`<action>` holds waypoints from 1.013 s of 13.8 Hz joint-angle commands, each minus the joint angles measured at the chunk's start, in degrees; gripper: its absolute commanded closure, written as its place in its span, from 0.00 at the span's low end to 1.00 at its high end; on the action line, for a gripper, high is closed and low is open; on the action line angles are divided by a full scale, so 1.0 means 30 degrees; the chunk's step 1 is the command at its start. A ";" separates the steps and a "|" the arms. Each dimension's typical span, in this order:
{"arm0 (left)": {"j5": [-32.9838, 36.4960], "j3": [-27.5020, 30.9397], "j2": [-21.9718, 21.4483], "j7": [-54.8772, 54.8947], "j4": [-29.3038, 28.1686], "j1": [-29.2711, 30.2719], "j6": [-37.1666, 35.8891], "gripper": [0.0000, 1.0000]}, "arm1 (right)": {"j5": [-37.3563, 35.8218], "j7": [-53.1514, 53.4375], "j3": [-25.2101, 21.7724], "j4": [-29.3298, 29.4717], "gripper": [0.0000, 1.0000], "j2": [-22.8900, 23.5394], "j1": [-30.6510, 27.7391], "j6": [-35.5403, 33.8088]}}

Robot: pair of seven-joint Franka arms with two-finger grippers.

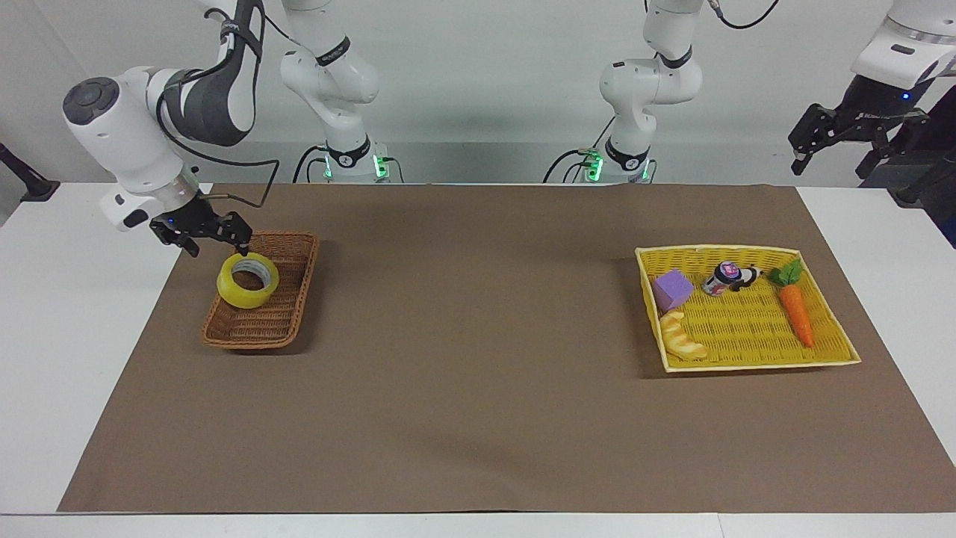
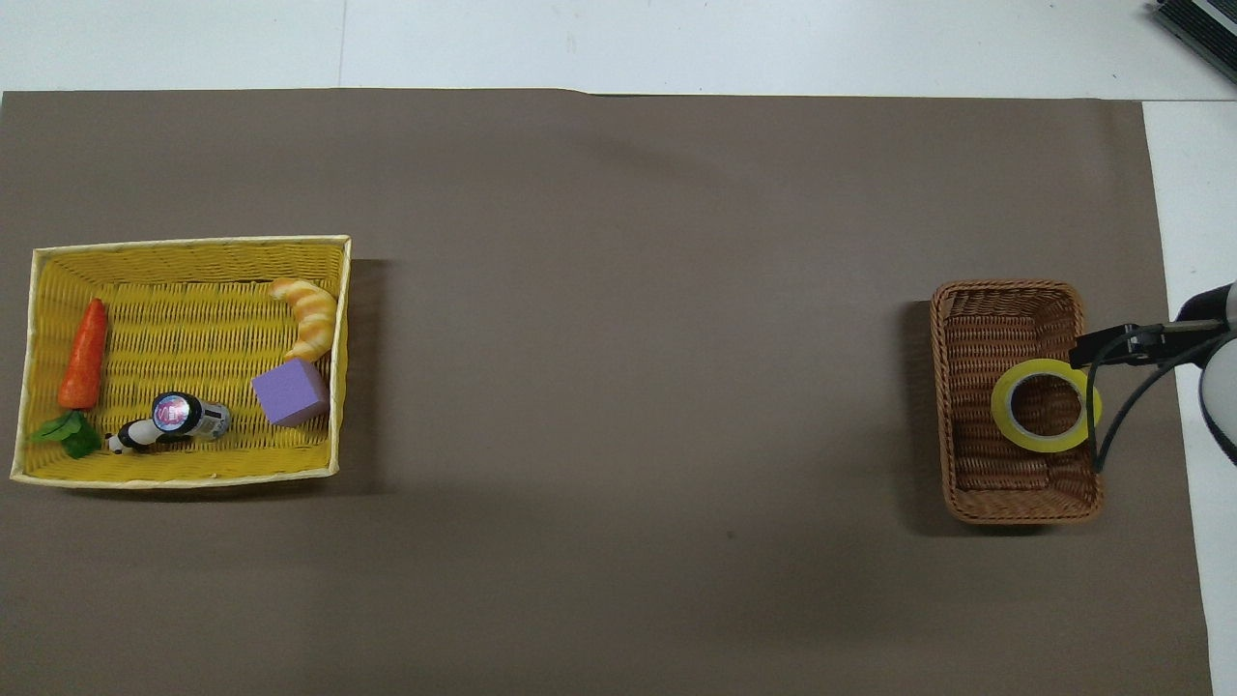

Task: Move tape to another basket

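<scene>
The tape (image 1: pixel 233 294), a yellow roll, lies in the brown wicker basket (image 1: pixel 252 332) at the right arm's end of the table, hole up, tipped against the basket's side wall. In the overhead view the tape (image 2: pixel 1001 412) sits against the right side of the basket (image 2: pixel 1005 287). My right gripper (image 1: pixel 216 245) hangs open and empty just above the tape and the basket's rim, touching neither. The overhead view catches only one of its fingers (image 2: pixel 1111 345), beside the basket. My left gripper (image 1: pixel 833 153) waits open, raised off the left arm's end of the table.
A flat yellow woven tray (image 1: pixel 747 336) lies toward the left arm's end, holding a carrot (image 1: pixel 796 314), a purple block (image 1: pixel 672 289), a croissant (image 1: pixel 683 340) and a small can (image 1: pixel 721 277). A brown mat (image 1: pixel 478 373) covers the table between the two containers.
</scene>
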 commanded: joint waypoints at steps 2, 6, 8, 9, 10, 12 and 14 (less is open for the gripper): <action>-0.0091 -0.0140 -0.0262 -0.0021 -0.0145 0.0176 -0.0234 0.00 | -0.0953 0.1624 0.0191 0.1528 0.00 -0.0098 0.1072 -0.1010; -0.0091 -0.0140 -0.0262 -0.0021 -0.0145 0.0176 -0.0234 0.00 | -0.1807 0.4618 0.0249 0.3546 0.00 -0.0040 0.3301 -0.2300; -0.0091 -0.0140 -0.0262 -0.0021 -0.0145 0.0176 -0.0234 0.00 | -0.1836 0.4941 0.0308 0.4893 0.00 0.0193 0.4354 -0.3468; -0.0091 -0.0140 -0.0262 -0.0021 -0.0145 0.0176 -0.0234 0.00 | -0.1865 0.5552 0.0308 0.5393 0.00 0.0398 0.4940 -0.3881; -0.0091 -0.0140 -0.0262 -0.0021 -0.0145 0.0176 -0.0234 0.00 | -0.1895 0.5819 0.0308 0.5572 0.00 0.0487 0.5120 -0.4030; -0.0091 -0.0140 -0.0262 -0.0021 -0.0145 0.0176 -0.0234 0.00 | -0.1720 0.5502 0.0250 0.5661 0.00 0.0459 0.4860 -0.4148; -0.0091 -0.0140 -0.0262 -0.0021 -0.0145 0.0176 -0.0234 0.00 | -0.1165 0.5061 0.0220 0.6129 0.00 0.0517 0.4741 -0.4442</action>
